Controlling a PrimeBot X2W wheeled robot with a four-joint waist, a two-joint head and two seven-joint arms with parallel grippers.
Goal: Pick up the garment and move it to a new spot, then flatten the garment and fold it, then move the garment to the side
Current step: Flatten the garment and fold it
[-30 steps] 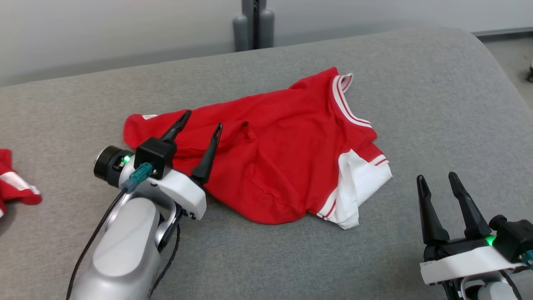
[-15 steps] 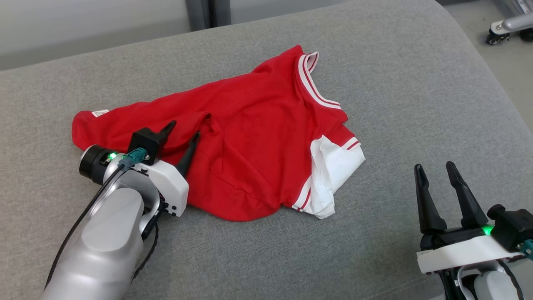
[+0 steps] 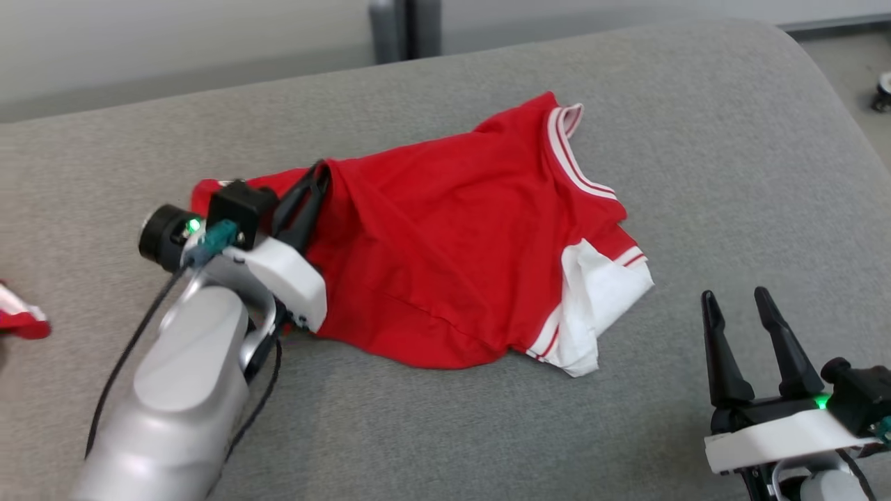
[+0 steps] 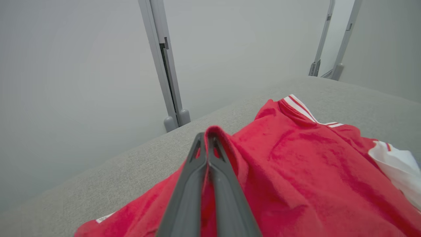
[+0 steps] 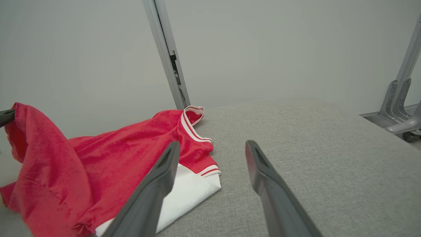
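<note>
We find bare grey cushion [image 3: 731,174] to pass over from 1 to 6 o'clock of the red garment [image 3: 452,243]; at 9 o'clock a second red cloth [image 3: 19,321] lies, and at 12 a grey post [image 3: 395,31] stands behind the cushion

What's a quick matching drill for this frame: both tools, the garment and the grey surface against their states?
Things:
1. left tool
2. right tool
3. garment
4. grey surface

States:
A. open, holding nothing
B. red with white trim, one end raised
C. shut on a pinch of cloth
D. flat underneath, bearing the cloth

Pairs: 1-C, 2-A, 3-B, 4-D
</note>
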